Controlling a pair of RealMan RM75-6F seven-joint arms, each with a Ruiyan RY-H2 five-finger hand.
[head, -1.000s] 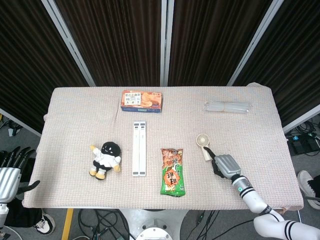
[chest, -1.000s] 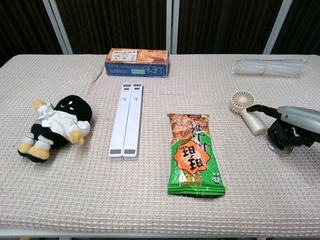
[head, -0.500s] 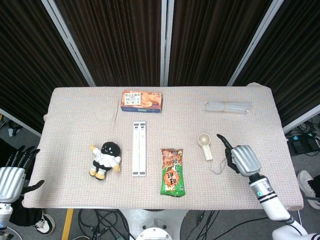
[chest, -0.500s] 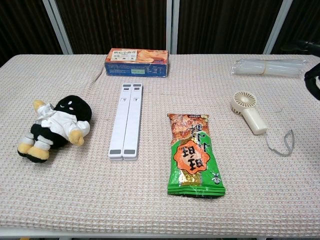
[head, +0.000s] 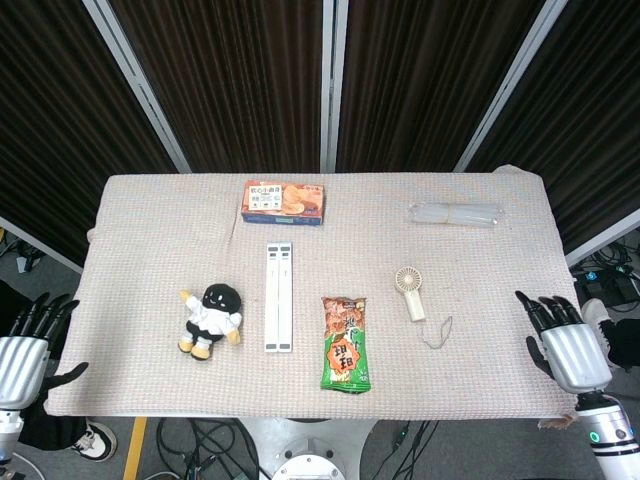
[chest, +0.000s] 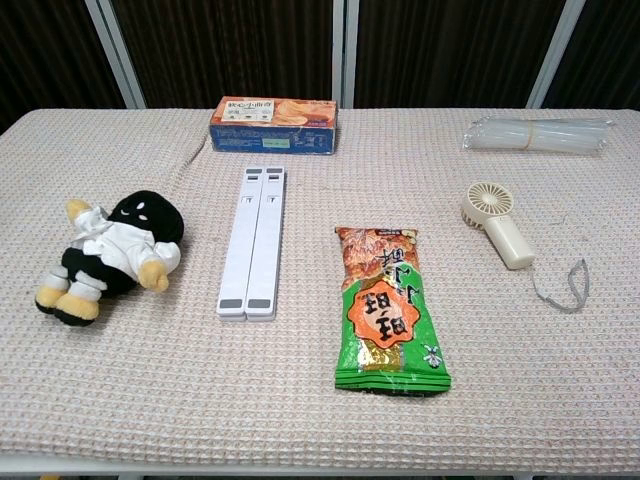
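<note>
Right robot hand (head: 566, 345), fingers apart and holding nothing, sits right of the fan (head: 409, 292), whose handle points toward the robot.

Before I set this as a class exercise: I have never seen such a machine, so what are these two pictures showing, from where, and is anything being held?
It is a robot with two arms, each ending in a hand with fingers. One picture looks down from its head, the other looks forward from its chest. The left hand and right hand show only in the head view, at the table's two sides, fingers spread, holding nothing. On the cloth-covered table lie a plush doll, a white folded stand, a green snack bag, a snack box, a small fan with a cord, and a clear packet. The fan is the thing nearest the right hand.
</note>
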